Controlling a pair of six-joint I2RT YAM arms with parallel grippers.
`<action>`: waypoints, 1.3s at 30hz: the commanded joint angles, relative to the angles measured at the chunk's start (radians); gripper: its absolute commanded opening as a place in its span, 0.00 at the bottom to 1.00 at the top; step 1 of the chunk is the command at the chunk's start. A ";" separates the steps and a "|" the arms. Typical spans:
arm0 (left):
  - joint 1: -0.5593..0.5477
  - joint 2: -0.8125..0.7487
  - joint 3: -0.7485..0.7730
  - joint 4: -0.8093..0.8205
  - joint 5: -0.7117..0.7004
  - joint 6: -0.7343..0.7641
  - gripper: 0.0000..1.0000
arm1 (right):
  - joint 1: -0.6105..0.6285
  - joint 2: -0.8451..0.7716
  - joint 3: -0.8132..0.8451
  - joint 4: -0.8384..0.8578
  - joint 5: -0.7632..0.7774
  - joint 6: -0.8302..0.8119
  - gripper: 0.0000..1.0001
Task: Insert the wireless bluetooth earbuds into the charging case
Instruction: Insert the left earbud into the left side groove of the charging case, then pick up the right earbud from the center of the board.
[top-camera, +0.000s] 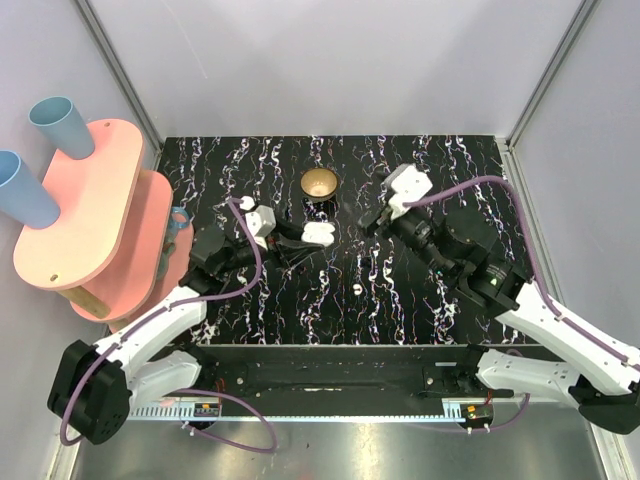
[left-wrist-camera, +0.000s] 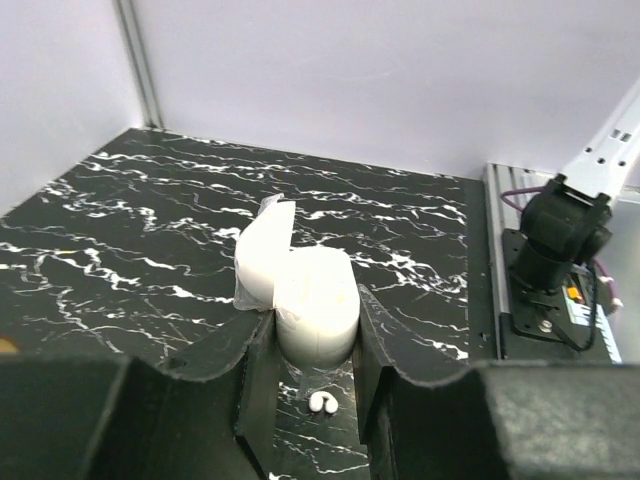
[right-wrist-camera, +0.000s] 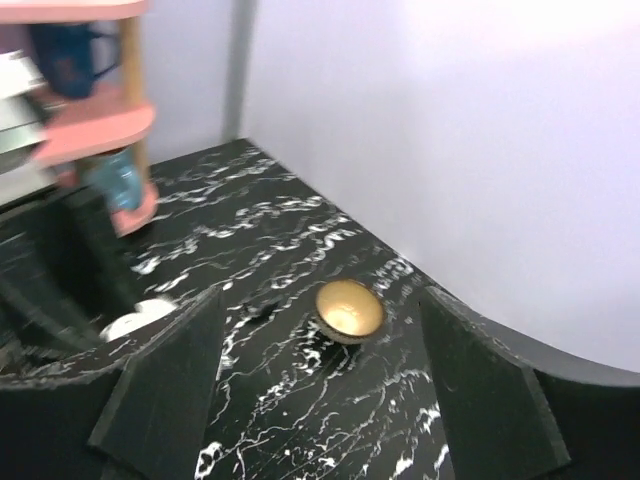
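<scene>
My left gripper is shut on the charging case, a small glossy white pod held well above the tabletop. The case's lid stands open, tipped up to the left. One tiny white earbud lies on the black marbled table beneath the left fingers, and in the top view this earbud sits right of and nearer than the case. My right gripper hovers right of the case, open with nothing between its fingers.
A round brass bowl stands behind the case and shows between the right jaws. A pink two-tier shelf with blue cups stands at the left edge. Grey walls close the back and sides.
</scene>
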 joint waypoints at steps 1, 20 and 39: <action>-0.002 -0.050 -0.019 0.048 -0.121 0.036 0.00 | 0.001 0.044 0.064 0.045 0.449 0.173 0.82; -0.002 -0.161 -0.046 0.016 -0.224 0.072 0.00 | -0.538 0.165 -0.079 -0.425 -0.354 0.896 0.59; -0.002 -0.181 -0.046 -0.015 -0.227 0.092 0.00 | -0.541 0.309 -0.360 -0.284 -0.541 1.005 0.59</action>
